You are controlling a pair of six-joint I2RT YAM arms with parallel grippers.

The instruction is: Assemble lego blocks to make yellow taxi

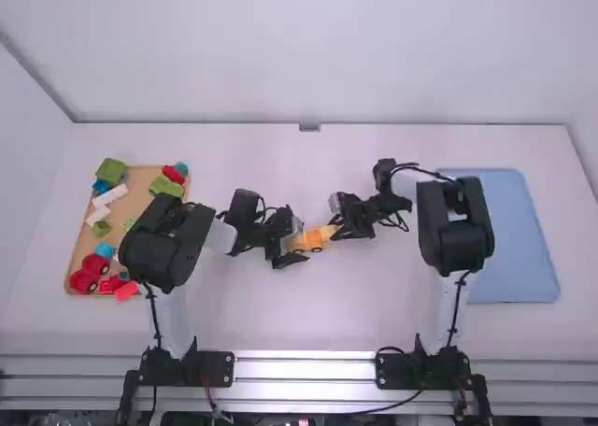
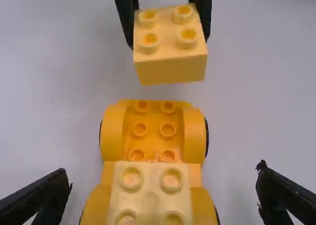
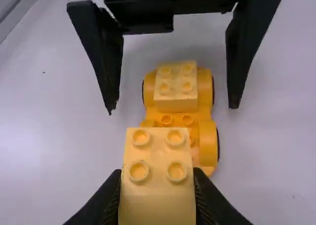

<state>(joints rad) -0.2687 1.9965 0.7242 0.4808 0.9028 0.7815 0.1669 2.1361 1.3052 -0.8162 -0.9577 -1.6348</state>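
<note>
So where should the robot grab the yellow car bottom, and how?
Probably from above, pinching the car bottom across its long sides, at the wheel covers. It's longer than wide, its studs face up, and the left hand is open, a finger to each side.

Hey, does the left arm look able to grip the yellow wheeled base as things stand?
Probably yes. The left gripper has its fingers open on either side of the wheeled base, seemingly with nothing in between; the right gripper holds its yellow block off toward the other end.
</note>
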